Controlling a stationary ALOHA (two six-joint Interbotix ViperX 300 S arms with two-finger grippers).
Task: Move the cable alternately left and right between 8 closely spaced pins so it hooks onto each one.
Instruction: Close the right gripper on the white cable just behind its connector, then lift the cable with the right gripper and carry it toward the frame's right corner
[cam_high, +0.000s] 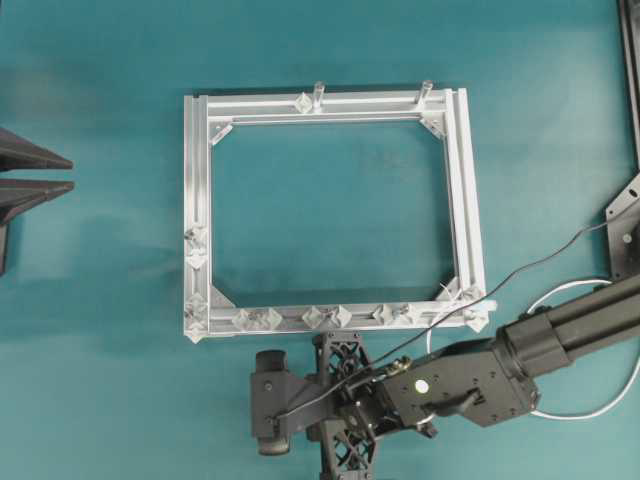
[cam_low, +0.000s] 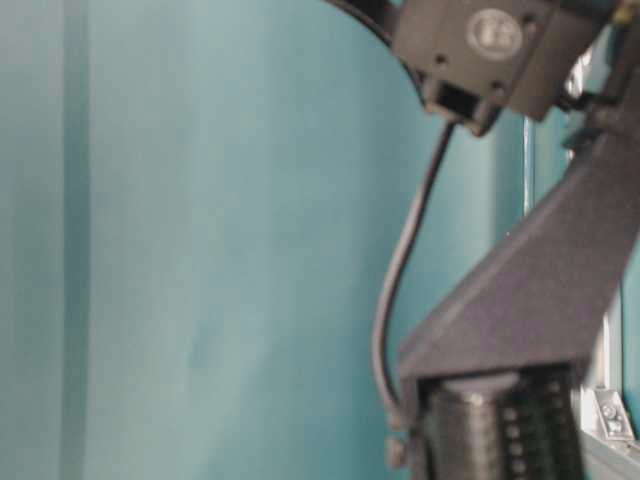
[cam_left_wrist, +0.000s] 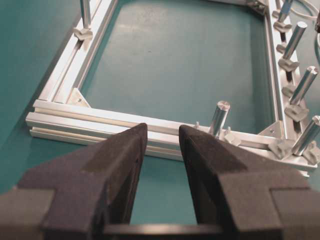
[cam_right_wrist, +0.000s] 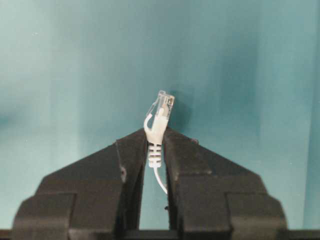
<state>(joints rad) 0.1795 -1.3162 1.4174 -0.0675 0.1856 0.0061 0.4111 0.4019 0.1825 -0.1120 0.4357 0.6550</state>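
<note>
We see a thin white flexible cable (cam_right_wrist: 154, 150) with a clear plastic plug, a silver rectangular metal frame (cam_high: 196, 210) dotted with round silver metal pins on diamond-shaped bases (cam_high: 258, 318), matte black arms, and a plain teal desk (cam_high: 100, 300).

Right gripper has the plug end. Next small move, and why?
Probably carry the cable toward the frame's near rail and the first pins. The right gripper is pinched on its boot just behind the plug over bare table; nothing is hooked yet.
</note>
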